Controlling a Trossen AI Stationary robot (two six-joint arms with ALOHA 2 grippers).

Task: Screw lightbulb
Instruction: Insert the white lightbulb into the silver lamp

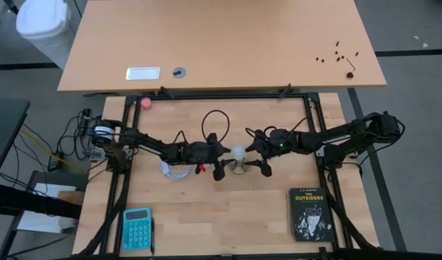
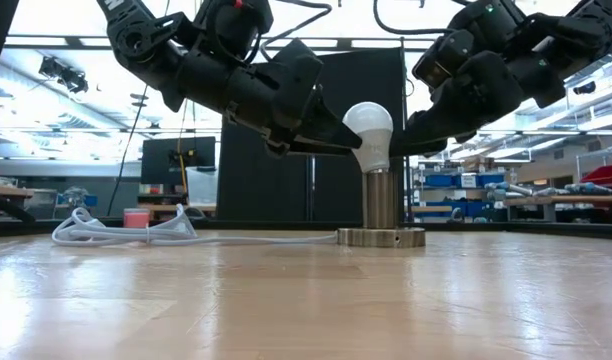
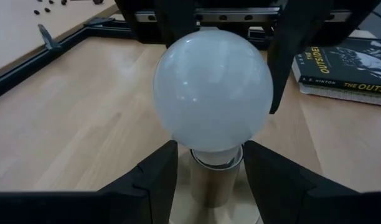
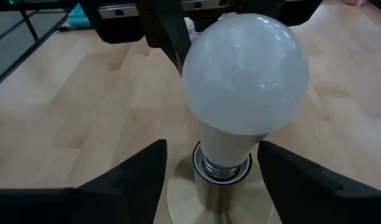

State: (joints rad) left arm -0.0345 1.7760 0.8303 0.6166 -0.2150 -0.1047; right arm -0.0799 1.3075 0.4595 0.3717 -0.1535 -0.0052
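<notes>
Lightbulb [image 2: 369, 127] upright in the metal socket [image 2: 380, 200] mid-table, left gripper [image 3: 209, 177] narrowed around its neck apparently to steady or turn it, right gripper [image 4: 209, 180] spread clear on either side, seemingly between twists.

The high view looks straight down on the whole counter [image 1: 206, 217]. The low view sits at counter height, facing level across the surface into the room beyond. Each wrist view looks forward from close range between its own arm's fingers, from opposite sides. All four views share the lightbulb [image 1: 237, 153] [image 2: 370, 130] [image 3: 213, 90] [image 4: 245, 74] standing in its socket [image 2: 380, 205].
</notes>
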